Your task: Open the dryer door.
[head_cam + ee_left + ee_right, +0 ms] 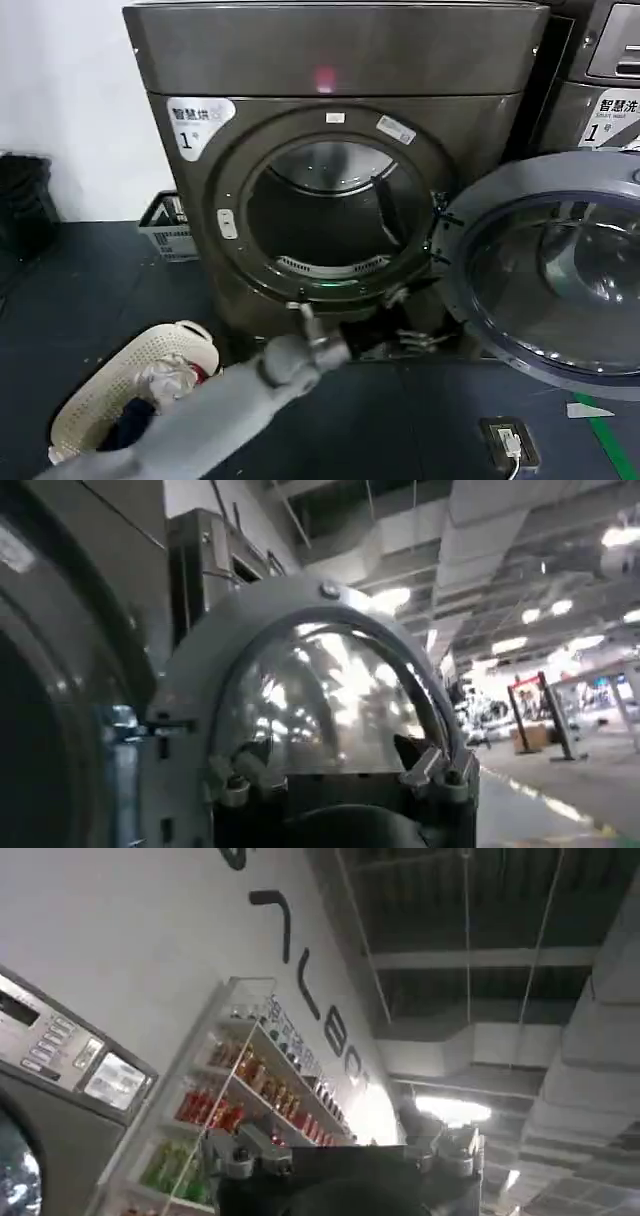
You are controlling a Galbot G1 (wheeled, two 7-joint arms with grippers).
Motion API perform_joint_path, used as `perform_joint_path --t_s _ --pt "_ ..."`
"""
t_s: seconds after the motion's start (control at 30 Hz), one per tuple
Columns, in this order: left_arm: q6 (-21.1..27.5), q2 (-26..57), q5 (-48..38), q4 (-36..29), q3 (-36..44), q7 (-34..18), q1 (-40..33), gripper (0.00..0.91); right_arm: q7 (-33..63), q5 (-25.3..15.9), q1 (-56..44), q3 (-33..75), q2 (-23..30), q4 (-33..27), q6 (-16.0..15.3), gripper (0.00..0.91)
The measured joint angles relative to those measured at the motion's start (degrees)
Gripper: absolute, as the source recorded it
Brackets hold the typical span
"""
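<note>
The dryer door [470, 225] stands swung wide open to the right of the bronze-grey dryer [330, 60], its grey inner face and domed glass turned toward me. The drum opening [330, 215] is uncovered and dark inside. My left arm reaches in from the lower left, and my left gripper [408, 318] hangs open below the opening, close to the door's hinge side. In the left wrist view the left gripper [338, 775] is open, nothing between its fingers, facing the dryer door [320, 705]. My right gripper [345, 1153] is open and empty, pointing up at a ceiling.
A white laundry basket [110, 390] with clothes lies on the dark floor at the lower left. A grey crate [165, 228] sits left of the dryer. The neighbouring machine [600, 90] stands behind the open door. A floor socket [510, 442] and green tape [612, 440] lie at the lower right.
</note>
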Motion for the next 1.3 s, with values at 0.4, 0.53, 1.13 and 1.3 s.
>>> perform_joint_path --t_s 0.4,0.53,1.13,1.3 --pt "7.9 21.0 4.3 -13.9 -3.6 -7.1 4.4 0.907 -0.9 -2.3 -0.2 0.7 -0.8 0.3 0.7 0.907" --pt "11.1 28.0 5.2 -16.9 -5.8 -8.2 6.8 0.907 -0.9 -2.3 0.3 0.0 -0.8 0.5 0.8 0.907" --pt "10.3 53.3 10.8 -18.1 -17.2 -8.8 21.7 0.907 -1.8 -4.7 1.9 -0.2 -2.9 -0.7 2.3 0.907" --pt "12.2 59.5 10.9 -16.8 -17.5 -7.0 23.7 0.907 -1.8 -5.0 2.5 0.1 -3.6 -1.4 2.4 0.907"
